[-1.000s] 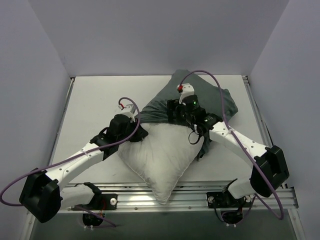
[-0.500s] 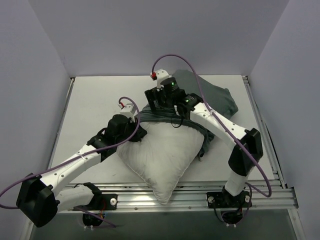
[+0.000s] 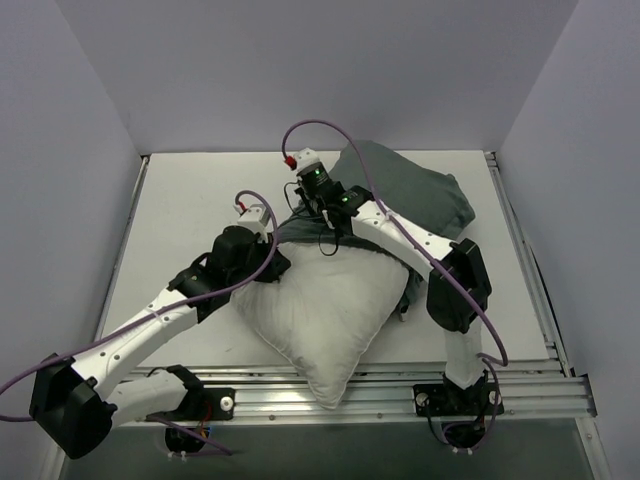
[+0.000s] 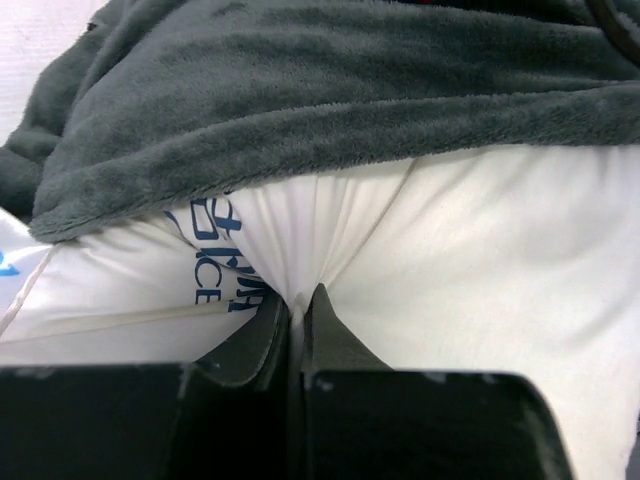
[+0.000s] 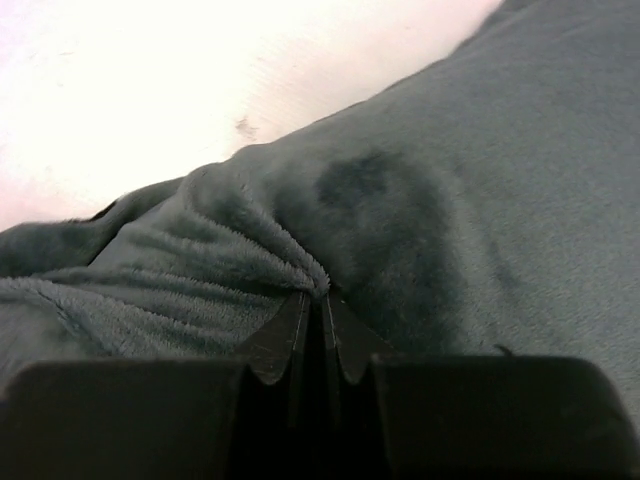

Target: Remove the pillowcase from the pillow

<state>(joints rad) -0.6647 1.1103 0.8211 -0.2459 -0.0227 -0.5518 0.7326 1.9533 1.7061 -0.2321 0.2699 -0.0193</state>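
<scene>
The white pillow [image 3: 322, 310] lies diagonally mid-table, one corner hanging over the near edge. Its far end is still inside the grey-green pillowcase [image 3: 410, 195], whose plain velvety side faces up. My left gripper [image 3: 272, 252] is shut on a pinch of the pillow's white fabric [image 4: 430, 280], just below the pillowcase hem [image 4: 300, 120] and next to a blue-printed label [image 4: 215, 262]. My right gripper [image 3: 304, 207] is shut on a raised fold of the pillowcase [image 5: 470, 190] near its left hem. In the wrist views the left gripper [image 4: 297, 300] and right gripper [image 5: 322, 296] both show jaws pressed together on cloth.
White tabletop [image 3: 190, 220] lies to the left and beyond the cloth [image 5: 180, 90]. Plain walls close in on three sides. A metal rail [image 3: 380, 385] runs along the near edge. Purple cables loop above both wrists.
My right arm has swung left along the pillowcase to its left hem, and its gripper, open before, has shut on a fold of the cloth. The left gripper keeps its pinch on the pillow.
</scene>
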